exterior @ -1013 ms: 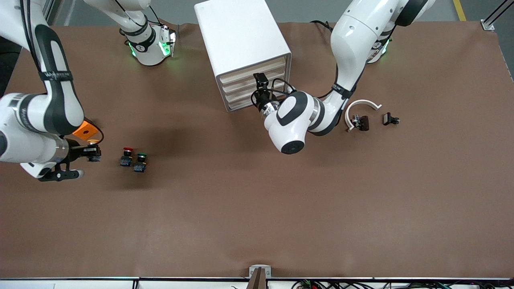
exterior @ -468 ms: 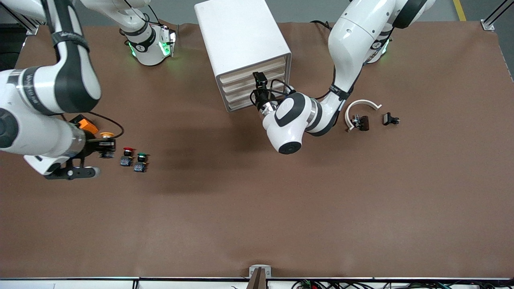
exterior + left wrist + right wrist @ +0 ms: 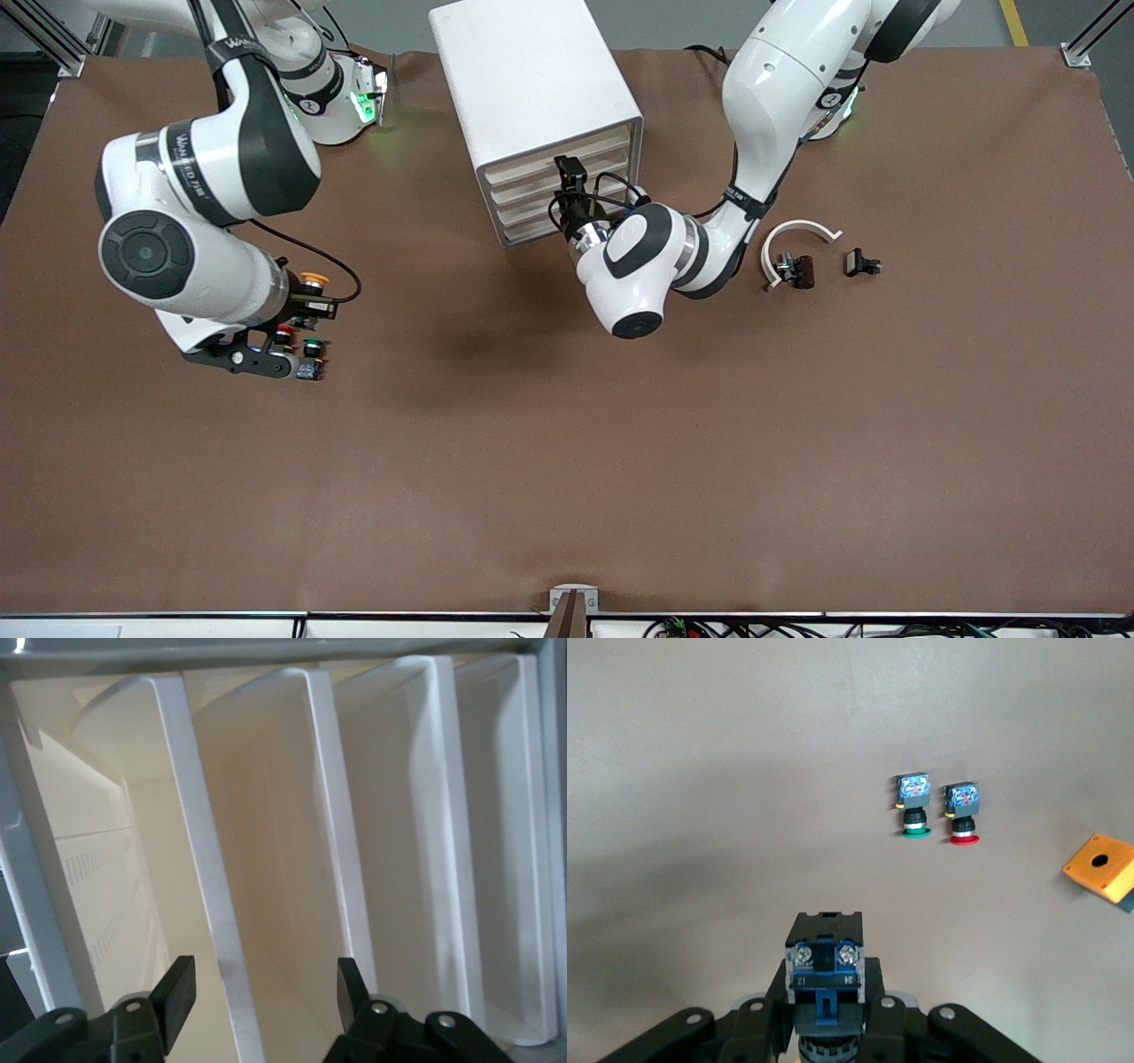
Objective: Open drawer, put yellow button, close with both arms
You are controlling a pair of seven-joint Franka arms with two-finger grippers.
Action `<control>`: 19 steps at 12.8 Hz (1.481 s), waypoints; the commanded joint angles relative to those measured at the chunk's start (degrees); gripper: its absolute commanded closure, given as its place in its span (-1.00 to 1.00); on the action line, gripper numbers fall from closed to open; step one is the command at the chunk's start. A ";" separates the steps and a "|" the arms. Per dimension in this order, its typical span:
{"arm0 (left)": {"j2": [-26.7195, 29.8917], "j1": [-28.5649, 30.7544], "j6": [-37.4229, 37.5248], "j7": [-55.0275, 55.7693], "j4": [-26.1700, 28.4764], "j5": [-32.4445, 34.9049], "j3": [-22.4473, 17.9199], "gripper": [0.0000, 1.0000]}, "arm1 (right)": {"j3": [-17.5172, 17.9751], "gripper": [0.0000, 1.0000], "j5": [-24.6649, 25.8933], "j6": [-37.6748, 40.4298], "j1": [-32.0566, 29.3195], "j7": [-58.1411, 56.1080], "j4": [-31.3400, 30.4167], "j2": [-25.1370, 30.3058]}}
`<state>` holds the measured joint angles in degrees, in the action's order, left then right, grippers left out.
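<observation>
The white cabinet [image 3: 532,80] stands at the robots' edge of the table with all four drawers shut. The uppermost drawer [image 3: 607,143] shows its cream front. My left gripper [image 3: 567,177] is at the drawer fronts, open and empty. In the left wrist view [image 3: 261,992] its fingers [image 3: 177,992] straddle the lip of one drawer front; I cannot tell which. My right gripper [image 3: 314,306] is shut on the yellow button [image 3: 312,282] and holds it in the air over the table by the red and green buttons. The right wrist view shows the button's blue-grey base [image 3: 824,979] between the fingers.
A red-capped button [image 3: 962,815] and a green-capped button [image 3: 311,344] stand side by side under the right arm. An orange box [image 3: 1101,866] lies beside them. A white curved piece [image 3: 793,235] and two small black parts [image 3: 796,268] lie toward the left arm's end.
My right arm has lifted the yellow button and carried it toward the cabinet, up to the red and green buttons. My left gripper has edged slightly closer to the drawer fronts.
</observation>
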<state>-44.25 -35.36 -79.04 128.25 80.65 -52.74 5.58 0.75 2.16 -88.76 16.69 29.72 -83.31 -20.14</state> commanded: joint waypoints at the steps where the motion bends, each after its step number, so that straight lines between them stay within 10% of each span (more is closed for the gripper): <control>1: -0.92 -1.11 0.99 0.77 -1.19 -1.22 -0.14 -0.27 | -0.40 0.90 -0.13 1.31 1.15 2.88 2.01 -0.86; 8: -1.10 -1.56 0.99 0.95 -1.10 -1.22 -0.40 1.00 | -0.58 0.88 -0.05 1.13 1.24 2.89 2.01 -1.04; 19: -0.92 1.52 -1.72 1.13 -5.59 0.63 -9.19 1.00 | -0.58 0.88 -0.05 1.22 1.50 2.97 1.92 -1.13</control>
<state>-44.55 -32.90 -77.68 132.20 76.15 -53.73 -1.70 0.40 2.16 -88.67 17.64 31.55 -83.14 -20.54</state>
